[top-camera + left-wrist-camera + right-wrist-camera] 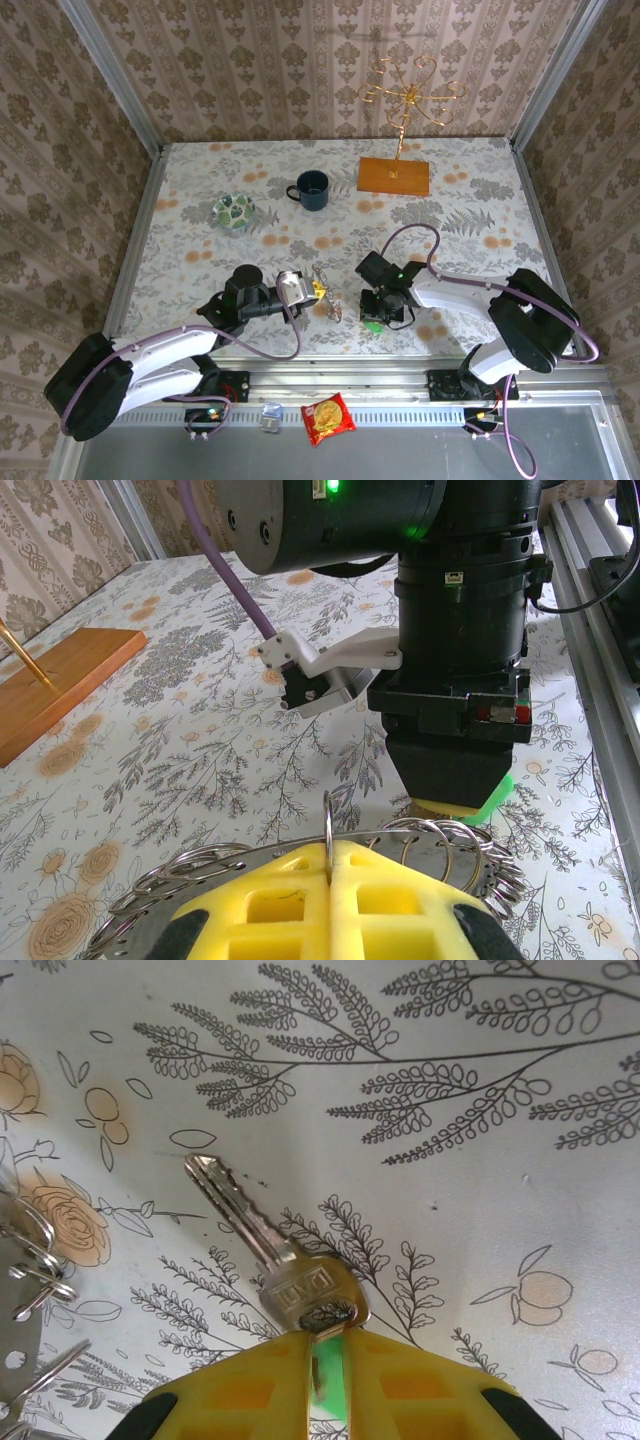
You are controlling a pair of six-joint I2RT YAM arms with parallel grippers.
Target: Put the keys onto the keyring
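The right gripper is closing on the green key (262,1245), and the keyring (450,832) is clamped in the left gripper (329,862).

The green key has a plain silver blade and a green plastic head, mostly buried between the yellow fingers (420,1380) closing on it. The blade points out over the flowered table (480,200). The keyring, a flat dark ring fringed with wire loops, is held above the table near the front edge just beside the key. The left gripper's pads are pressed together on it, one thin loop rising between them.
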